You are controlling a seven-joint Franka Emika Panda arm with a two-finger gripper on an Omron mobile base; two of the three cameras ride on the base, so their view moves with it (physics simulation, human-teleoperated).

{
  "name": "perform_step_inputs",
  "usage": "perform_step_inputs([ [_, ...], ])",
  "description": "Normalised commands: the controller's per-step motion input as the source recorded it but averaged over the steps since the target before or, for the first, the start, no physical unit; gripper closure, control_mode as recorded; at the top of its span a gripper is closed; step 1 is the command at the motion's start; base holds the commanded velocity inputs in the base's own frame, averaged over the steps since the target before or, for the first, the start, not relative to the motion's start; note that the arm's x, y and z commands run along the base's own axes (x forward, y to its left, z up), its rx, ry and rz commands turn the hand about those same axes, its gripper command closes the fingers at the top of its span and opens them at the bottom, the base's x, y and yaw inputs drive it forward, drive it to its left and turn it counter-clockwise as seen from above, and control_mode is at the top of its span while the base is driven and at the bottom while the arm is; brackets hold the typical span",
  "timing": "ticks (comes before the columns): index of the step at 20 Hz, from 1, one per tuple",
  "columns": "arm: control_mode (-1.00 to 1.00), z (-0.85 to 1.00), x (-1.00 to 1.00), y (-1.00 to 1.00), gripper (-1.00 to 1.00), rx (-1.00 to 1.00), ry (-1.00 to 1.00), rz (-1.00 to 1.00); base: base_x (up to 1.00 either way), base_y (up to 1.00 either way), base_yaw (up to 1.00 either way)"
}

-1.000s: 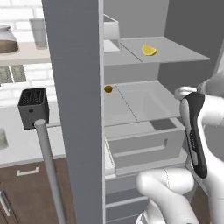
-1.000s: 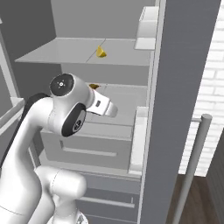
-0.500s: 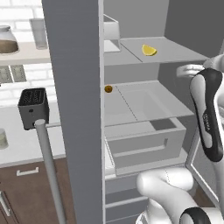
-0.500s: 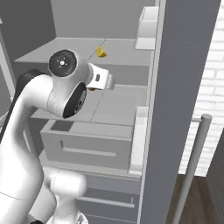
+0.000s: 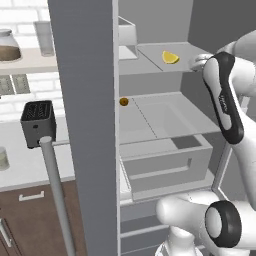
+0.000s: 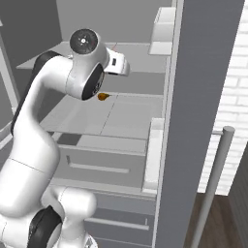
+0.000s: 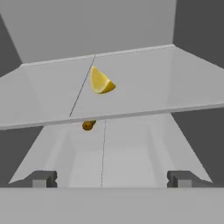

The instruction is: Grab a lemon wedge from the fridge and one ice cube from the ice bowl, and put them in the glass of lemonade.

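Observation:
The fridge (image 5: 85, 100) stands open. On its upper shelf lies the lemon wedge (image 5: 170, 57), small and bright yellow. In the hand view the lemon wedge (image 7: 101, 82) sits ahead and slightly left of centre, above the level of my fingertips. My gripper (image 7: 113, 179) is open and holds nothing, its two dark fingertips (image 7: 41, 178) wide apart, short of the shelf's front edge. The arm reaches in from the right, with the hand at upper-shelf height. The ice bowl and the glass of lemonade are out of view.
A small orange-brown pear-shaped thing lies on the middle shelf, below the wedge. A grey drawer (image 5: 165, 160) juts out under it. The door's bar handle (image 5: 56, 195) stands at the left, with a toaster (image 5: 37, 122), a jar (image 5: 9, 46) and a tall glass (image 5: 44, 37) behind.
The arm has lifted, taking the hand from middle-shelf height up to the upper shelf. The gripper has stayed open and the wedge has not moved.

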Motion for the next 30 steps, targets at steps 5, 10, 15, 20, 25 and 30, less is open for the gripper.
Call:
perform_step_inputs([
  [5, -1.0, 0.0, 0.7, 0.3, -1.0, -0.01, -0.05, 0.0, 0.0, 0.0, 0.0],
  [10, -1.0, 0.0, 0.83, 0.25, -1.0, -0.03, -0.02, 0.0, 0.0, 0.0, 0.0],
  [15, -1.0, 0.0, 0.59, -0.05, -1.0, 0.0, 0.1, 0.02, 0.0, 0.0, 0.0],
  [20, -1.0, 0.0, 0.43, -0.16, -1.0, 0.0, 0.05, 0.07, 0.0, 0.0, 0.0],
  [25, -1.0, -0.08, 0.37, -0.06, -1.0, 0.0, 0.0, 0.05, 0.0, 0.0, 0.0],
  [30, -1.0, -0.3, 0.26, 0.0, -1.0, -0.03, 0.0, 0.03, 0.0, 0.0, 0.0],
])
